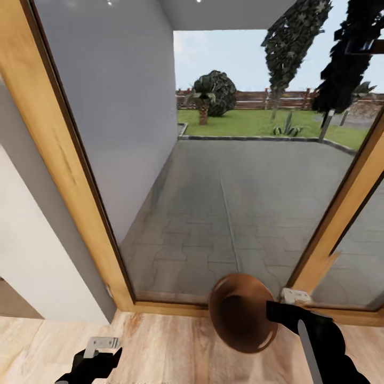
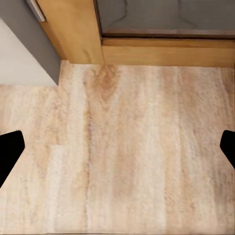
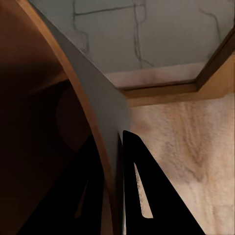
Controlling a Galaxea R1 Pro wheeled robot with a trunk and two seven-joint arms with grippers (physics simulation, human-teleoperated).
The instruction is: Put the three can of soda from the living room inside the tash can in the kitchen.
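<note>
The tash can (image 1: 241,312), a round brown bin, hangs tilted above the light wood floor with its copper-brown mouth turned towards the head camera. My right gripper (image 1: 273,311) is shut on its rim at the right side. In the right wrist view, the black fingers (image 3: 142,191) pinch the thin wall of the bin (image 3: 44,98), one inside and one outside. My left gripper (image 1: 101,353) is low at the left, open and holding nothing; its two fingertips (image 2: 10,152) stand far apart over bare floor. The cans of soda are out of view.
Wood-framed glass doors (image 1: 224,202) stand close ahead, with a grey paved patio and a lawn behind the glass. A thick wooden frame post (image 1: 58,149) and a white wall (image 1: 32,256) are to the left. Light wood floor (image 1: 170,346) lies underfoot.
</note>
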